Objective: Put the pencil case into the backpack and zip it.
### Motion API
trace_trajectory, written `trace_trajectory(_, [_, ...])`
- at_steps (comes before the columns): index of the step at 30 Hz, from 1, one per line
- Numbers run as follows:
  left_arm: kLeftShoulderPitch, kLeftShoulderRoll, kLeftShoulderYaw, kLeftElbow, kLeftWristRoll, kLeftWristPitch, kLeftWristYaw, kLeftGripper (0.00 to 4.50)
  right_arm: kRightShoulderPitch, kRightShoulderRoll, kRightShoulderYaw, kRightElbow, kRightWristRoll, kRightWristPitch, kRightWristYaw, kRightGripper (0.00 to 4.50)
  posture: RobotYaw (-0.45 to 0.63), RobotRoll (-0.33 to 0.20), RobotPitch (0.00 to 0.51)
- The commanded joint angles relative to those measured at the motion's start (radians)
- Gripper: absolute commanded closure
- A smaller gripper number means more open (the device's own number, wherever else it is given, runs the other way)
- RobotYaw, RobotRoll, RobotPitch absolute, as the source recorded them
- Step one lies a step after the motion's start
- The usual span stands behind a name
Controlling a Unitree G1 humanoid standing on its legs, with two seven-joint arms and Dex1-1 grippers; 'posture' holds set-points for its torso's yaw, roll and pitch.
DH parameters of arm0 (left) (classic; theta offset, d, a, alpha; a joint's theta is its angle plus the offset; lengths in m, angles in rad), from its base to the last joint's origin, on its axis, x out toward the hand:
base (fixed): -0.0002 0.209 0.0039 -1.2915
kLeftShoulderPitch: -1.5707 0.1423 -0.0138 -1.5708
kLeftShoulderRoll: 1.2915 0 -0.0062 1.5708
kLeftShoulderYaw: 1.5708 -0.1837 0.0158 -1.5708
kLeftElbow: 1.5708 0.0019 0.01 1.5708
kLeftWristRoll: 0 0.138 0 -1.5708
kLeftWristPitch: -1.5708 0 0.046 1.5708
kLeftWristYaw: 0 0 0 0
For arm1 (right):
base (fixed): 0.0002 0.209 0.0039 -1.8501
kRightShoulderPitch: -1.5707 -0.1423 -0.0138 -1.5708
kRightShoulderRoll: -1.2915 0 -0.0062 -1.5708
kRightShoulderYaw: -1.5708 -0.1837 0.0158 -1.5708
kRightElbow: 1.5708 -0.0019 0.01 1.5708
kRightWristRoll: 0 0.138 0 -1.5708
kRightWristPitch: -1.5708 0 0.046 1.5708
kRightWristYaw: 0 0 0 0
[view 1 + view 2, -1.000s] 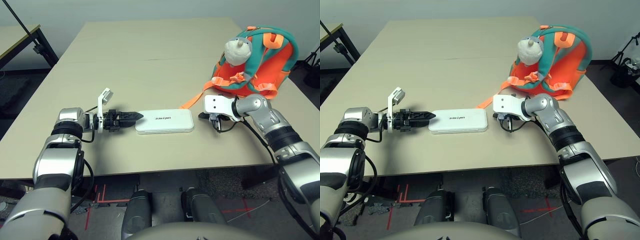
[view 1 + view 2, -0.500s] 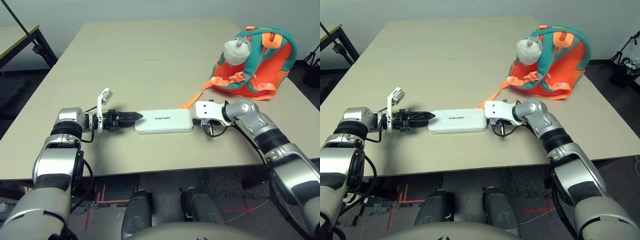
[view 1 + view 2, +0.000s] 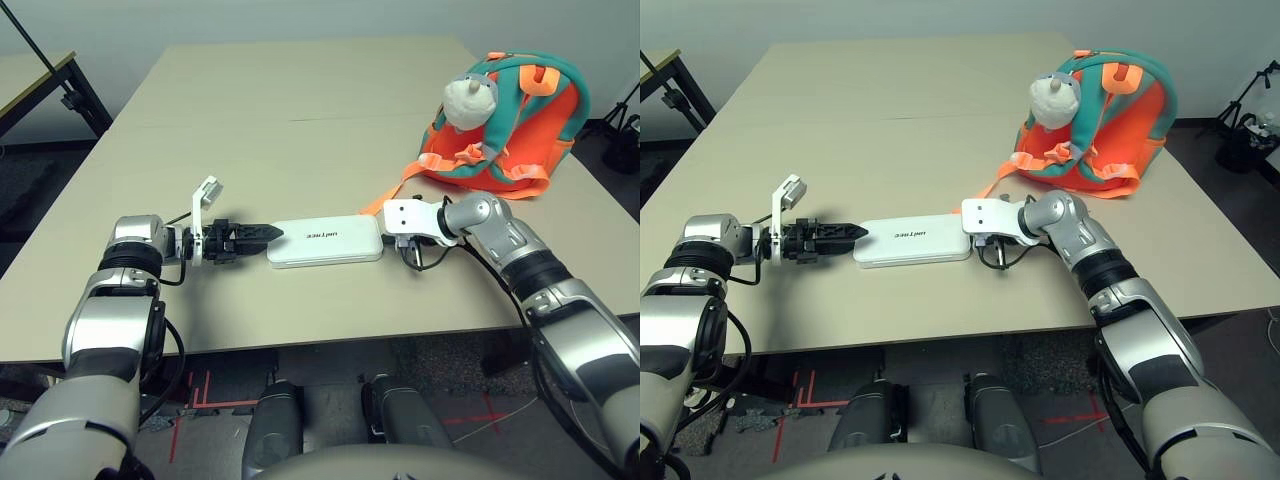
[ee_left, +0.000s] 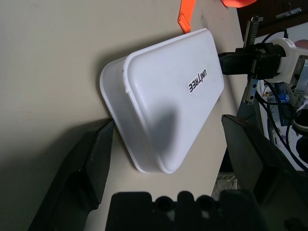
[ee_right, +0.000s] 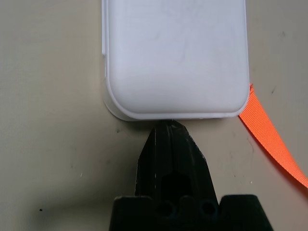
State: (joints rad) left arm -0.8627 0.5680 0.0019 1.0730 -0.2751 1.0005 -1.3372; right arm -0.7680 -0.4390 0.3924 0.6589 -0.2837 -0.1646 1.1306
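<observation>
The white pencil case point(image 3: 325, 242) lies flat near the table's front edge, its dark lettering facing up. My left gripper point(image 3: 272, 234) is open at the case's left end, and in the left wrist view its fingers point(image 4: 94, 154) stand wide on either side of that end of the pencil case point(image 4: 163, 91). My right gripper point(image 5: 168, 127) is shut, its tip touching the case's right end point(image 5: 173, 62). The orange backpack point(image 3: 525, 120) with teal trim and a grey-white plush toy point(image 3: 470, 98) stands at the back right, apart from both grippers.
An orange strap point(image 3: 388, 202) trails from the backpack across the table to the case's right end, beside my right gripper. A second table point(image 3: 35, 70) stands at the far left. The table's front edge point(image 3: 330, 340) runs close below the case.
My right gripper has moved left from beside the backpack strap up to the pencil case's right end. The left gripper and the case have stayed in place.
</observation>
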Motion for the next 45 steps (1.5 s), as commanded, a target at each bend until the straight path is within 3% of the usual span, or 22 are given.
trace_trajectory(1, [0.000,-0.018,-0.011,0.011,0.013,0.005,0.005,0.00,-0.023,0.047,0.029,-0.021,0.012,-0.035,0.011,4.47,-0.12,0.000,0.039])
trace_trajectory(19, [-0.001,-0.024,-0.004,0.013,0.014,0.004,0.007,0.00,-0.012,0.100,0.071,-0.056,-0.008,-0.033,0.044,4.47,-0.12,0.000,0.039])
trace_trajectory(30, [0.005,-0.021,0.002,0.005,0.013,-0.020,-0.006,0.00,-0.014,0.063,0.061,-0.034,0.001,-0.049,0.037,4.47,-0.12,0.000,0.035])
trace_trajectory(38, [0.016,-0.013,0.006,-0.012,0.007,-0.067,-0.044,2.70,0.016,-0.014,0.016,-0.034,0.036,-0.026,0.014,4.50,-0.12,0.000,0.031])
trace_trajectory(41, [0.015,-0.009,0.026,-0.018,-0.003,-0.087,-0.031,3.07,0.032,-0.048,-0.023,-0.034,0.062,0.001,-0.005,4.50,-0.12,0.000,0.031])
trace_trajectory(45, [0.015,-0.004,0.060,-0.046,-0.025,-0.105,-0.024,3.08,0.051,-0.068,-0.126,-0.037,0.144,0.076,-0.053,4.50,-0.12,0.000,0.033])
